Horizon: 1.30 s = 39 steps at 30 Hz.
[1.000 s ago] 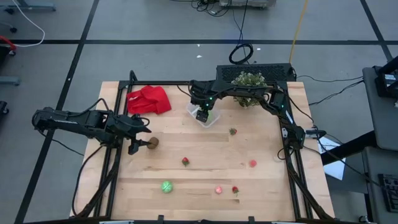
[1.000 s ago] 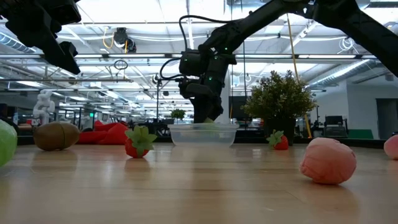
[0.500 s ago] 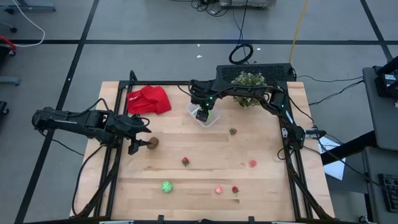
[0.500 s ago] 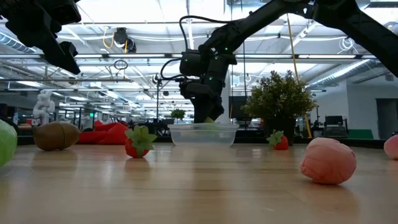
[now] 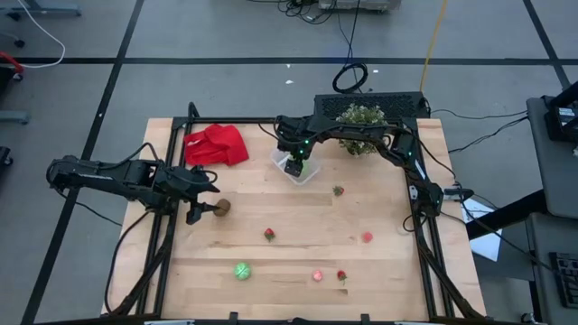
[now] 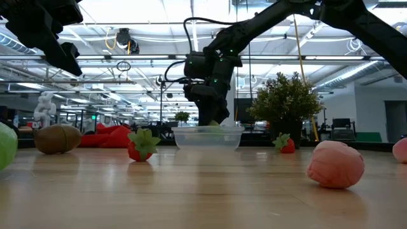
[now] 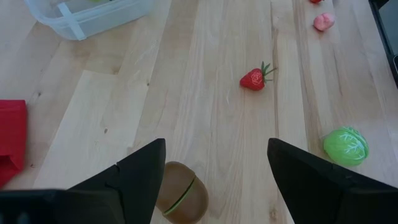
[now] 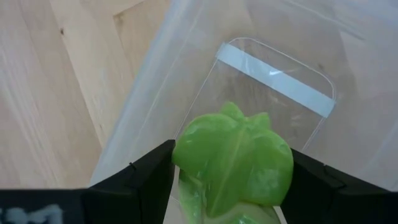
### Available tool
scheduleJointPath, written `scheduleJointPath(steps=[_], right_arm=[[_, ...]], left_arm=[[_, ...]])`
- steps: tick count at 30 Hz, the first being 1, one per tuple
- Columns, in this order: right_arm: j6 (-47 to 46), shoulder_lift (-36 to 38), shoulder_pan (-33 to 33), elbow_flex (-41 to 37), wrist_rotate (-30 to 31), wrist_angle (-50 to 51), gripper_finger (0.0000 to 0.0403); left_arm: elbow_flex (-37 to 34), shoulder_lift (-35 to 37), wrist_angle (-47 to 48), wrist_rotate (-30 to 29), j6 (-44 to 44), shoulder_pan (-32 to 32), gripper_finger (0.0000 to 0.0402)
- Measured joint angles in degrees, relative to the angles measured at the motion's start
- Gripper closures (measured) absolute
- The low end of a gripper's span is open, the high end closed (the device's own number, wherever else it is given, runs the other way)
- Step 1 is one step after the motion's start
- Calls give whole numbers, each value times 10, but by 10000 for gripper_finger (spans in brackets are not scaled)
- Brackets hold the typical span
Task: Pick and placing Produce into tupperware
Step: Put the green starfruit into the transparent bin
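Where the bench edge lies nearest, at 6 o'clock, the loose produce begins: green ball [image 5: 242, 270] at 7; pink piece [image 5: 318, 275] and small red piece [image 5: 341, 275] side by side at 6; second pink piece [image 5: 367, 237] at 4; strawberry [image 5: 269, 234] near centre.

Item, 9 o'clock: brown piece [image 7: 181, 198], lying on the bench. Left jaws hang well above it, spread wide, gripping nothing. Risk, as judged: the piece is rounded and may roll or squirt aside if the jaws close off-centre.

Item, 2 o'clock: second strawberry [image 5: 338, 190].

Item, 12 o'clock: tupperware [image 5: 309, 177], clear, upright. Right jaws stand over its opening, clamped on a green lobed piece [image 8: 233, 158]. Risk, as judged: released too high or too near the rim, the piece may bounce out; a low jaw may nudge the light container along the bench.

Beyond: red cloth [image 5: 217, 144] at 11, potted plant [image 5: 361, 128] at 1.

Surface: pale wood planks, smooth. Room: open workshop, grey floor, ceiling lights, cables behind the bench.
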<state>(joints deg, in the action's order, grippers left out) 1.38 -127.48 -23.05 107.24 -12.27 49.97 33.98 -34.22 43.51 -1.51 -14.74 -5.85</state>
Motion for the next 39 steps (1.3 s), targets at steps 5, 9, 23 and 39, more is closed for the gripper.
scheduleJointPath(steps=[5,9,23,39], right_arm=[[0,0,0,0,0,0,169],[-6,-1,-2,0,-2,1,169],[-8,-1,-3,0,-15,6,170],[9,-2,7,0,-14,-25,170]], left_arm=[[0,0,0,0,0,0,117],[0,0,0,0,0,0,117],[0,0,-1,0,-2,0,117],[0,0,-3,0,-37,0,117]])
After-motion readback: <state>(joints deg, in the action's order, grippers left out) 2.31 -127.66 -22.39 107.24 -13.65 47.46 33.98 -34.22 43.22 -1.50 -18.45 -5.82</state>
